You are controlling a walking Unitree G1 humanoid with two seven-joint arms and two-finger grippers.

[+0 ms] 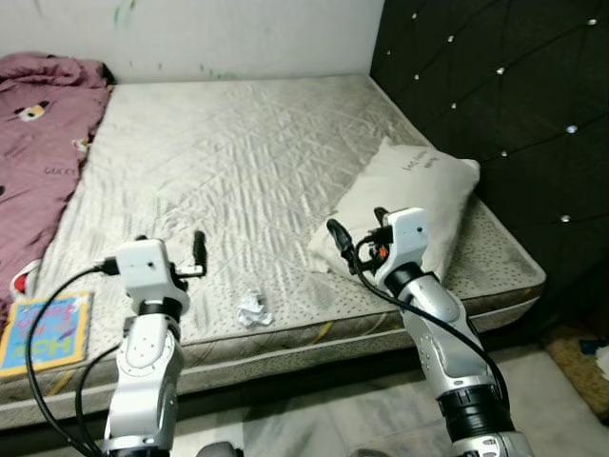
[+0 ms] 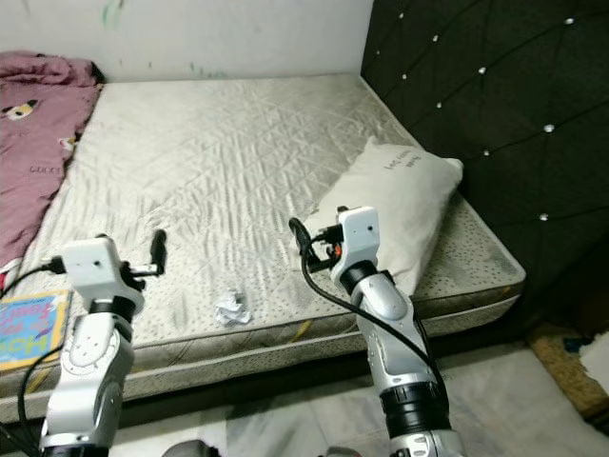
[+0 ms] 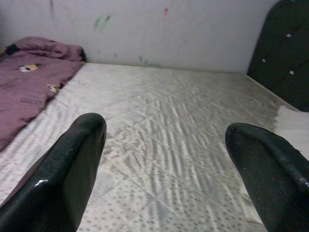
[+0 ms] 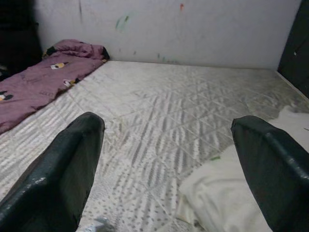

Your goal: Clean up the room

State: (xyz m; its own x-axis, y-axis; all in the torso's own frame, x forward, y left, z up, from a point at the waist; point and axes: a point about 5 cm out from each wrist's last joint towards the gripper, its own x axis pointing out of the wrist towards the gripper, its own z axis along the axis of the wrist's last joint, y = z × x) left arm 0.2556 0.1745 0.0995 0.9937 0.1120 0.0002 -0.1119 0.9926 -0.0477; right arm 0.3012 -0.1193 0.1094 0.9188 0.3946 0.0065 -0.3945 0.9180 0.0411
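white crumpled paper (image 1: 253, 308) lies on mattress (image 1: 238, 162); both pincers (image 3: 164, 159) (image 4: 169, 159) spread wide.

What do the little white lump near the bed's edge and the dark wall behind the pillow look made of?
The lump looks like crumpled paper or tissue: white, creased, matte. The wall panel seems padded leather-like upholstery: dark, quilted in diamonds, with shiny studs.

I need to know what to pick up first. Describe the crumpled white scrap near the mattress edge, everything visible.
The crumpled white scrap looks like wadded paper or tissue, small, creased, with grey shadows in its folds. It lies loose on the quilted mattress close to its near edge, between the two arms. Nothing touches it: left gripper and right gripper are raised, apart from it.
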